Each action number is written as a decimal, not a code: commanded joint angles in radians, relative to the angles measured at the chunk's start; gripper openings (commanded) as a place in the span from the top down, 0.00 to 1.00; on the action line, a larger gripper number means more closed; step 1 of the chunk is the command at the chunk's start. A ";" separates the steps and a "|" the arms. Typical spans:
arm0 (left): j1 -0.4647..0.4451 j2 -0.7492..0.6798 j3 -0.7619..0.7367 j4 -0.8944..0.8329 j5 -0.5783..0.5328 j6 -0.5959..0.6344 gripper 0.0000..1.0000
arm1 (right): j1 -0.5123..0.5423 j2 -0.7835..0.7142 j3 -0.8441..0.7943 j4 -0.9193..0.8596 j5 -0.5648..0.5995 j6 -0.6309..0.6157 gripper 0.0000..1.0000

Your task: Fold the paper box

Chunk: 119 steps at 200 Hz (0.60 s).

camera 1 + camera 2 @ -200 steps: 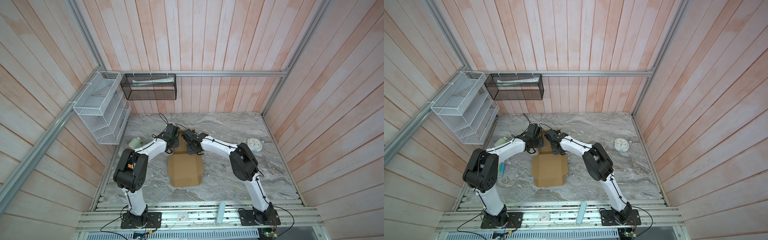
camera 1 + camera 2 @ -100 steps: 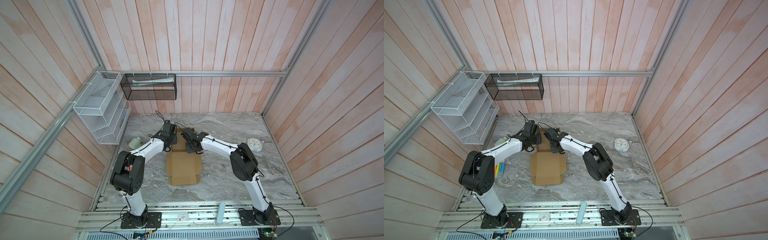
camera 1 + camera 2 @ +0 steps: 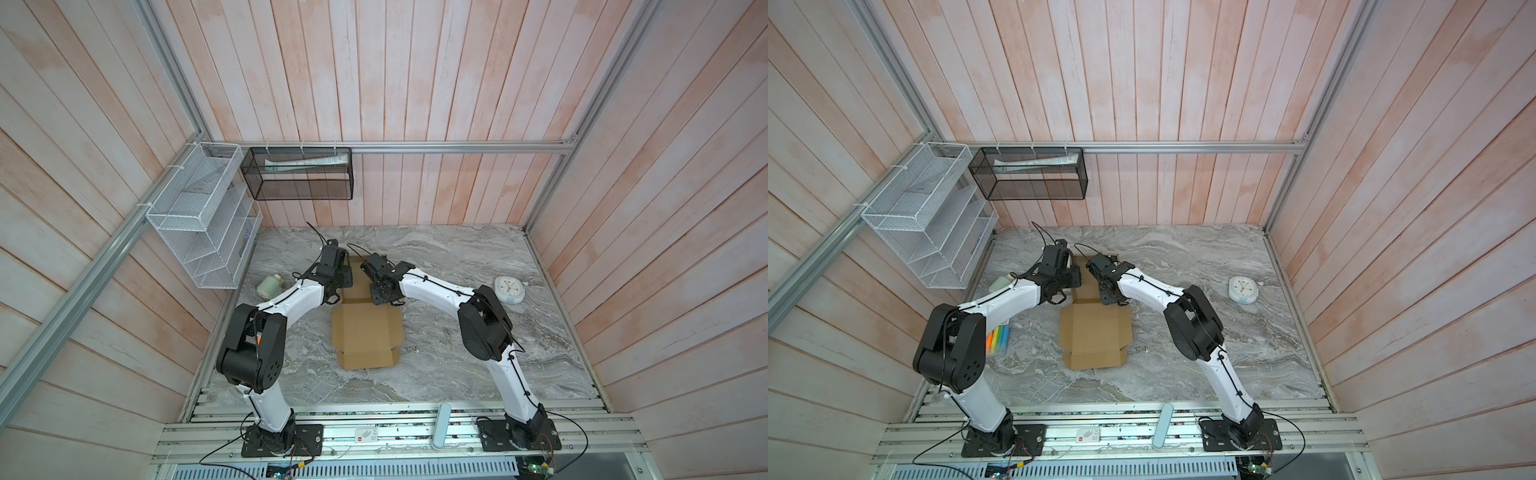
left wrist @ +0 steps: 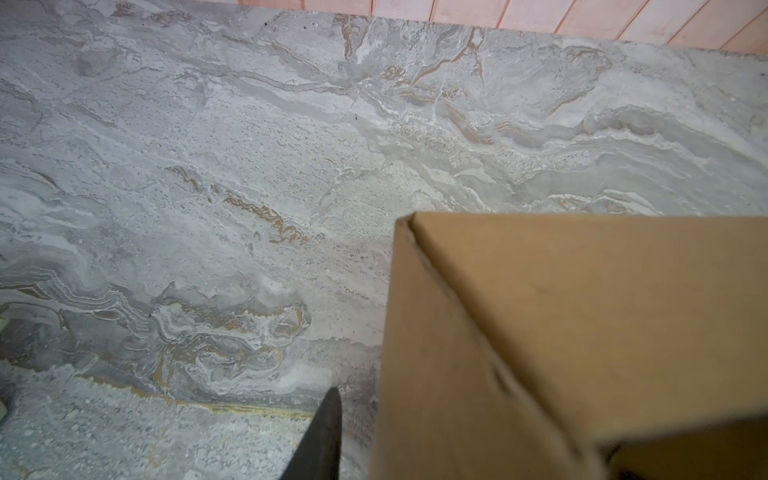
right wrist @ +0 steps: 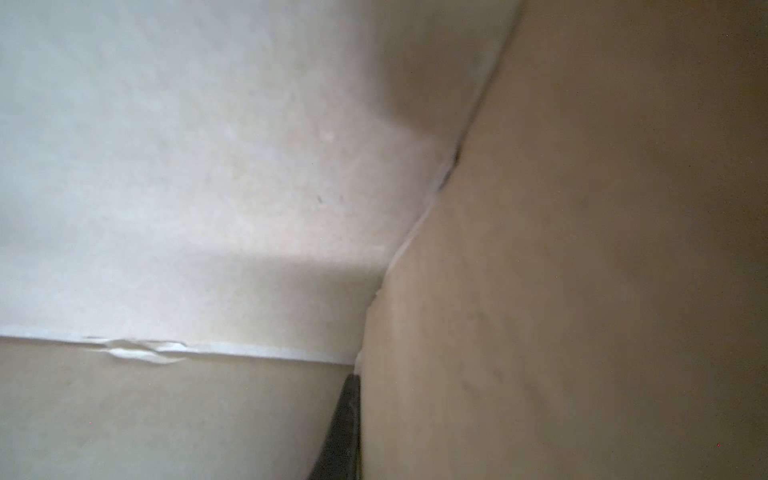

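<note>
Both wrists have crept toward the far wall over the last second, and the plain brown corrugated cardboard paper box (image 3: 365,332) has slid a little the same way with them. The white-and-black left arm (image 3: 291,299) has also swung its elbow outward, so a bundle of coloured markers (image 3: 998,338) on the grey marbled counter (image 3: 457,353) now shows beside it in a top view.

The paper box lies mid-counter between the 2 arms in both top views. Its broad main panel and near flap rest flat, while its far end sits between the 2 wrists, partly hidden by them. The matching right arm (image 3: 436,291) reaches in from the opposite side.

In the left wrist view a creased corner of the paper box (image 4: 582,332) stands up off the counter. 1 dark finger (image 4: 324,440) is just beside its outer face, with a sliver of counter showing between them. The other finger is hidden, but the left jaws are partly open.

The right wrist view is filled with blurred cardboard (image 5: 582,291). 1 dark finger (image 5: 343,428) lies flat against an upright panel, its partner hidden behind it. The right jaws are closed together on that panel.

A round white clock (image 3: 509,289) lies well apart, near the right-hand wall. A pale green bottle (image 3: 269,286) lies on its side just beside the left arm.
</note>
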 commanded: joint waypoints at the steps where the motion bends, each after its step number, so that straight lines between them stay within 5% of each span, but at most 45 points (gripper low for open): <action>1: 0.014 -0.026 -0.021 0.048 0.015 0.000 0.69 | 0.005 0.008 0.032 -0.027 -0.017 0.006 0.95; 34: 0.020 -0.020 -0.020 0.071 0.008 -0.005 0.70 | 0.004 0.010 0.032 -0.032 -0.016 0.008 0.95; 119: 0.020 -0.011 -0.019 0.069 -0.046 -0.017 1.00 | 0.004 0.010 0.048 -0.048 -0.016 0.011 0.95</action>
